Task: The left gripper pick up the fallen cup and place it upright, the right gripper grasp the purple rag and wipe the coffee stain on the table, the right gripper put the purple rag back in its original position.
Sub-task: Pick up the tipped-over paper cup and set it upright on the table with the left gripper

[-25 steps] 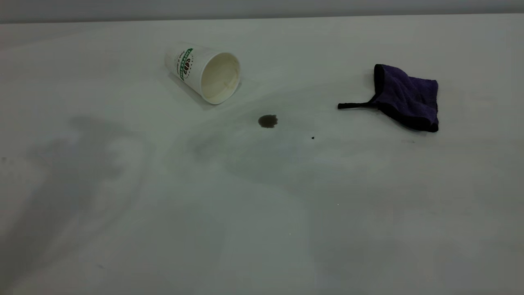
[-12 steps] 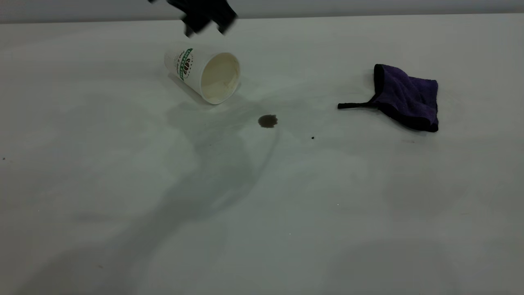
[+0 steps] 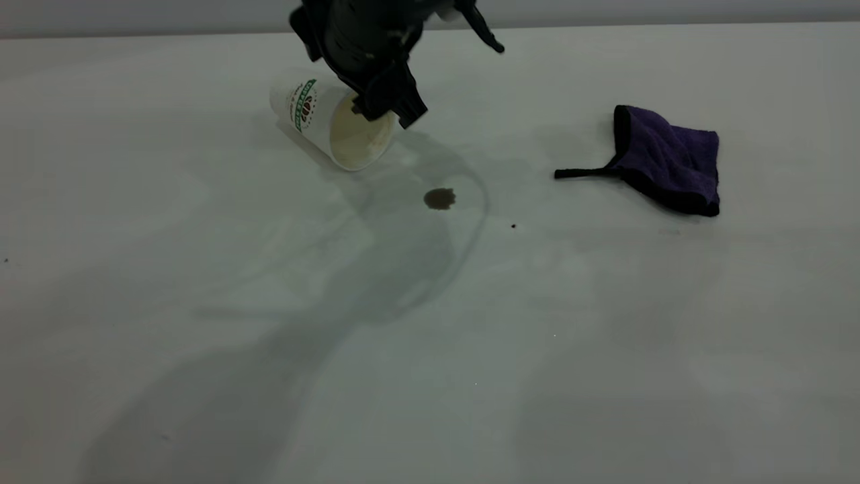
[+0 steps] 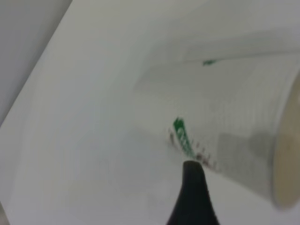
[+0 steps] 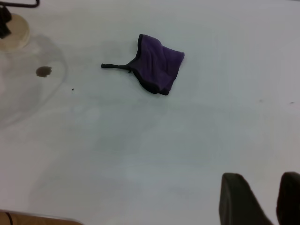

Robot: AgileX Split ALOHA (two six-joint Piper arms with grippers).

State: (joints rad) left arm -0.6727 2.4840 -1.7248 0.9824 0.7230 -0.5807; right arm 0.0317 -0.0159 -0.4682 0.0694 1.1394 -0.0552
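Left claw (image 3: 390, 111) low, right claw (image 5: 262, 199) raised

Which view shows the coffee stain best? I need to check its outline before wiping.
The exterior view: the coffee stain lies unobstructed on the table, near the cup. The right wrist view shows it smaller and farther off. The left wrist view misses it.

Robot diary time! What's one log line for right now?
left hand: at paper cup's mouth | paper cup: on its side | coffee stain: unwiped | purple rag: untouched | right hand: far from rag
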